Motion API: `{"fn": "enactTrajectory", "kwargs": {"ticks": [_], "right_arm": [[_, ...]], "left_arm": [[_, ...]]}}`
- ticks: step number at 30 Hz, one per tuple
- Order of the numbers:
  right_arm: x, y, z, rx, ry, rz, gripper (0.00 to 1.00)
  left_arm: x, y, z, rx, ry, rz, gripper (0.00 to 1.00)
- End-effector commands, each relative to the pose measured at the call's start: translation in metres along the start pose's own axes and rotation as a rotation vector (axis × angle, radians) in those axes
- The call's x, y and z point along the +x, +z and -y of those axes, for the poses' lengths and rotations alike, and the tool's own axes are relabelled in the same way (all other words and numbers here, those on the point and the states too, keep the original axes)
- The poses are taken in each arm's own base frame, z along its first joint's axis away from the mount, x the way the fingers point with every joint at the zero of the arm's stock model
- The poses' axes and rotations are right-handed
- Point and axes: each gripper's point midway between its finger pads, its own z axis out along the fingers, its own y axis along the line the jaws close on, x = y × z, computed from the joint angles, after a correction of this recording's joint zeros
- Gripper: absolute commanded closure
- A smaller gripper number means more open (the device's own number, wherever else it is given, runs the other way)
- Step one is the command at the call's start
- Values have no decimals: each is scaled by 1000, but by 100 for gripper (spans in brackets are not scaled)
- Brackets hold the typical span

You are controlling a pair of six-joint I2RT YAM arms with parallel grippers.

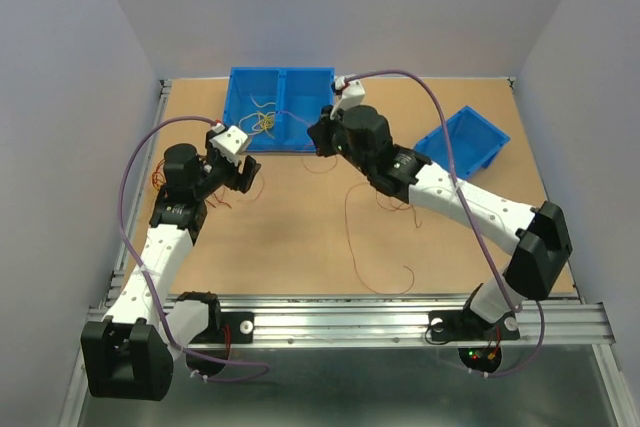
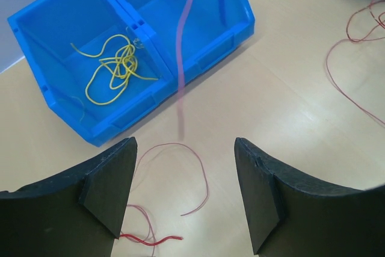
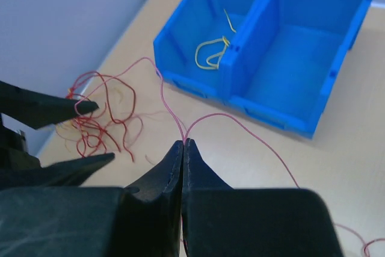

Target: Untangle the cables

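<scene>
Landmark: two-compartment blue plastic bin [image 2: 216,52] at the far side of the tan wooden tabletop [image 1: 280,237]; all places are given from it.
Right gripper [image 3: 183,144]: fingers pressed together on one thin red wire [image 3: 210,114], just in front of the bin's front wall — likely pinched mid-length so the strand can be drawn clear.
Left gripper [image 2: 185,191]: jaws apart, holding nothing, before the bin's left front corner; probably placed to steady the knot.
Red tangle [image 3: 96,121]: bunched thin red wires on the tabletop, front-left of the bin, near the left fingers; the held strand appears to run clear of it.
Yellow wire [image 2: 114,67]: loose coil inside the bin's left compartment — apparently sorted.
Loose red wires [image 1: 352,232]: in front of the bin, well apart from the tangle.
</scene>
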Motion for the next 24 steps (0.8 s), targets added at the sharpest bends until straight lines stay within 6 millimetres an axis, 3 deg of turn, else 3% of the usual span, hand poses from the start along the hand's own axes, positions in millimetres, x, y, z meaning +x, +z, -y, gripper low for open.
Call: {"fn": "enactTrajectory", "kwargs": {"ticks": [1,2,3,5,11,12,13,14,15,16,19,20,24], "right_arm": [[-72,13,-31,-112,-32,141,99],[-80,17,-35,-124,-48,152,99],[-110,13,-46,-148,-43,211,99],[-136,22,-50,-133,-44,262,99],[-145,57,-32,-59,-34,286,99],[-136,75,-21,-65,-26,259,99],[-146,79,-21,-93,-3,271,100],[-142,86,-27,-168,30,243,99],[-139,100,-16,-173,46,228,99],[-152,101,-18,-195,59,251,99],[-162,109,-17,-203,68,274,100],[-174,105,-21,-213,68,301,99],[-176,103,-13,-175,81,312,99]], "left_arm": [[-13,-2,-15,-92,6,50,23],[-13,-2,-16,-97,4,48,23],[-11,-1,-16,-96,0,43,23],[-10,0,-18,-105,-6,35,23],[-12,-2,-22,-132,-9,40,23],[-12,-2,-23,-136,-10,44,23],[-12,-2,-23,-136,-10,44,23],[-11,-1,-24,-141,-13,39,23],[-11,-1,-24,-142,-14,38,23],[-11,-1,-24,-142,-14,38,23],[-10,-1,-25,-144,-12,36,23],[-11,-1,-23,-135,-9,39,23],[-10,3,-14,-76,-3,48,23]]}}
